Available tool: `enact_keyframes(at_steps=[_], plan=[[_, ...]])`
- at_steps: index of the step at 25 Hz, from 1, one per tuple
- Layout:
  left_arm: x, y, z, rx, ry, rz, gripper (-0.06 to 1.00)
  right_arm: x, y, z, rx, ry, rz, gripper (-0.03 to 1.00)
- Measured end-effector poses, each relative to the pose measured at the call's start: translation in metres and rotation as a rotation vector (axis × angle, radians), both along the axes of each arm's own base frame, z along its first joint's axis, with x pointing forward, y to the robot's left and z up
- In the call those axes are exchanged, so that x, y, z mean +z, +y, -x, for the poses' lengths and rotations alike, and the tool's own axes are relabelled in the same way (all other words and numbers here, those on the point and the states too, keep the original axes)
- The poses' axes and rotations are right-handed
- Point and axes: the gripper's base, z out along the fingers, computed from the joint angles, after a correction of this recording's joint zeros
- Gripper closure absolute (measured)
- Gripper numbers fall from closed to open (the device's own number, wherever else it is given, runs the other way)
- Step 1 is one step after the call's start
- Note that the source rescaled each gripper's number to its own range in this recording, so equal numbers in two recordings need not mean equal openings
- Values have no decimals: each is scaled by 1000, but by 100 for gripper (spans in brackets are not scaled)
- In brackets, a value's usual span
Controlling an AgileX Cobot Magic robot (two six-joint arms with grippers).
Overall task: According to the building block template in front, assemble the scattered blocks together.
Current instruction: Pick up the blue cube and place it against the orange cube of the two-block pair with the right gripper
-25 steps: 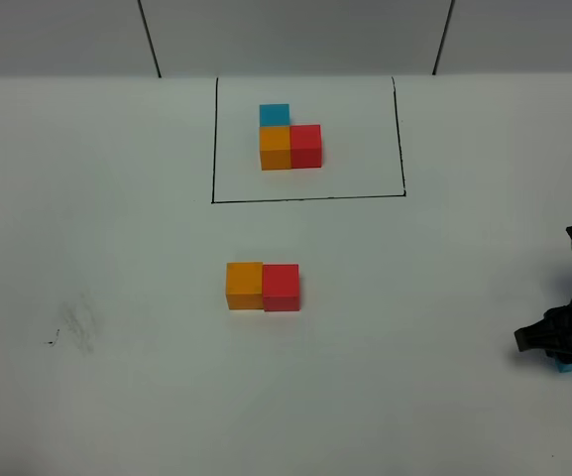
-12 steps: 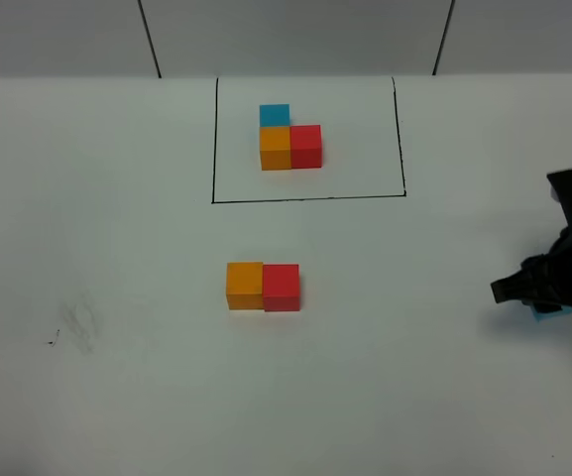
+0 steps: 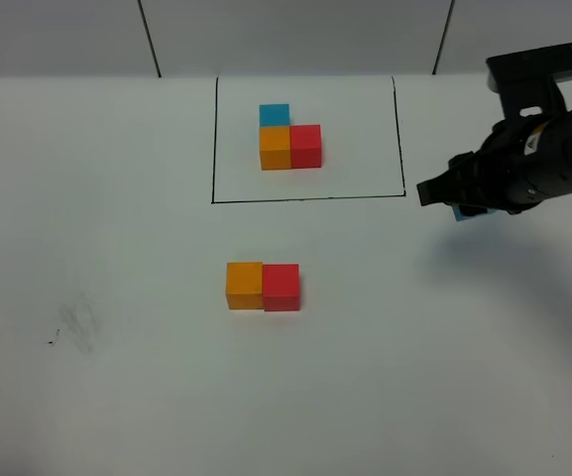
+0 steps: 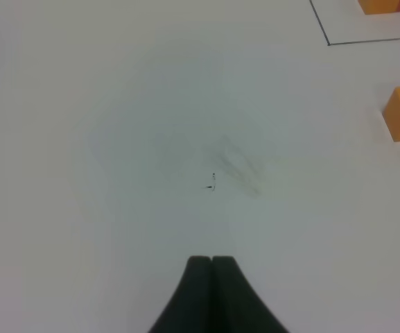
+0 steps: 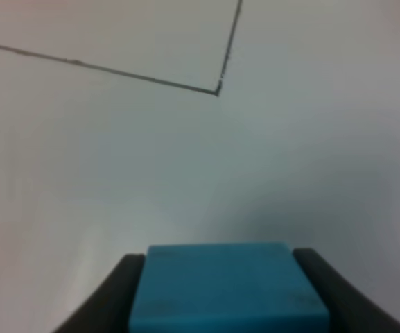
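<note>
Right claw [image 3: 459,203] grips the blue cube [image 5: 220,288] clear of the tabletop [image 3: 117,377] near its right edge. It likely belongs on the far side of the orange cube [image 3: 245,285], which touches the red cube [image 3: 282,287] mid-tabletop, as in the template [image 3: 290,139]. Left claw [image 4: 211,267] is pinched together, empty.

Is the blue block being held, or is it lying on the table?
Held. The right tool is shut on the blue block, pressing both its sides.
</note>
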Motion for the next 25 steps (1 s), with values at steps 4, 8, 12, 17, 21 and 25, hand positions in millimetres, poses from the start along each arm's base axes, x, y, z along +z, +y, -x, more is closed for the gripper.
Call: enact_keyframes(at_steps=[4, 8, 12, 17, 21, 25], plan=[[0, 0, 0, 0, 0, 0, 94, 2, 28, -11, 60, -7, -6, 53], [0, 0, 0, 0, 0, 0, 94, -4, 62, -21, 121, 4, -16, 53], [0, 0, 0, 0, 0, 0, 94, -10, 100, -30, 207, -4, -16, 53], [0, 0, 0, 0, 0, 0, 94, -12, 141, -31, 284, -22, -43, 53], [0, 0, 0, 0, 0, 0, 94, -19, 166, -31, 321, -19, -57, 53], [0, 0, 0, 0, 0, 0, 94, -32, 185, -33, 286, 23, -98, 53]])
